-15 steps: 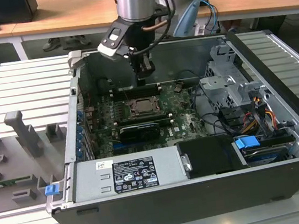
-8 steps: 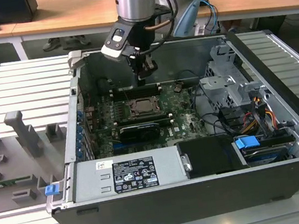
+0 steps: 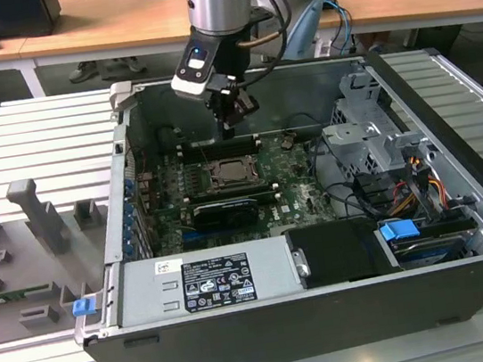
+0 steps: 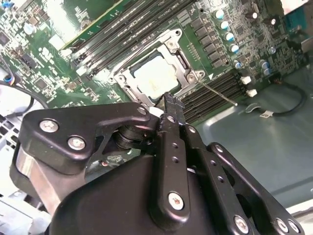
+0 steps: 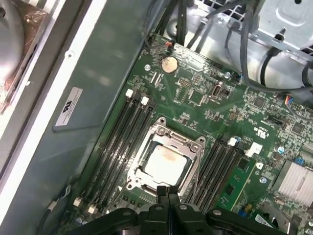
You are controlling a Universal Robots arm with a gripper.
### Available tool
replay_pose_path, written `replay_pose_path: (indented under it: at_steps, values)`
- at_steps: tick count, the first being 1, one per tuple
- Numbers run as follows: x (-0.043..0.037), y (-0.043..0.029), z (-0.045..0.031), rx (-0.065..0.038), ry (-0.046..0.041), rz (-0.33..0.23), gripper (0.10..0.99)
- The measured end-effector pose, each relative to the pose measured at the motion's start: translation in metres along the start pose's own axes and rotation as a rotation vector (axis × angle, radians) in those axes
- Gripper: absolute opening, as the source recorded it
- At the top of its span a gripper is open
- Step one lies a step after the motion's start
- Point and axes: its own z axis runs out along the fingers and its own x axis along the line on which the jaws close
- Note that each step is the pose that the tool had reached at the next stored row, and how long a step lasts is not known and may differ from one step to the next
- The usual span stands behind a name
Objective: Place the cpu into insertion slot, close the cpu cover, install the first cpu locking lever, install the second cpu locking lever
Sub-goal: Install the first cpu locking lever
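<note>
The cpu (image 5: pixel 164 164) sits in the slot (image 5: pixel 131 182), its pale metal top facing up with a faint brownish smear near the middle. The cover (image 5: pixel 188 144) lies flat over it, so the chip shows through the cut-out centre, and the silvery frame rings it on all sides. In the second wrist view the cpu (image 4: pixel 154 78) and cover (image 4: pixel 183 61) look the same, and a thin metal lever (image 4: pixel 220 93) slants out from one corner of the socket across the nearby memory slots (image 4: pixel 215 95).

My gripper (image 5: pixel 167 188) hangs just above the socket's edge, clear of the cover. My two fingers are pressed together at the tips with nothing between them. In the second wrist view my gripper (image 4: pixel 168 100) points at the socket's rim beside the cpu.

Long black memory slots (image 5: pixel 117 147) flank the socket on both sides, all on the green board (image 5: pixel 195 98), and a coin cell (image 5: pixel 169 63) lies farther off. In the exterior view my gripper (image 3: pixel 228 129) is inside the open case (image 3: pixel 332 312), above the cpu (image 3: pixel 233 171), with a black card (image 3: pixel 223 210) just in front of the socket.
</note>
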Motion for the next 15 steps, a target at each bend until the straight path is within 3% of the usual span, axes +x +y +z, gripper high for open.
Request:
replay_pose_path:
  at_steps: [15]
  values:
    - [0.0001,-0.0002,0.0,0.003,0.0,-0.153,0.106]
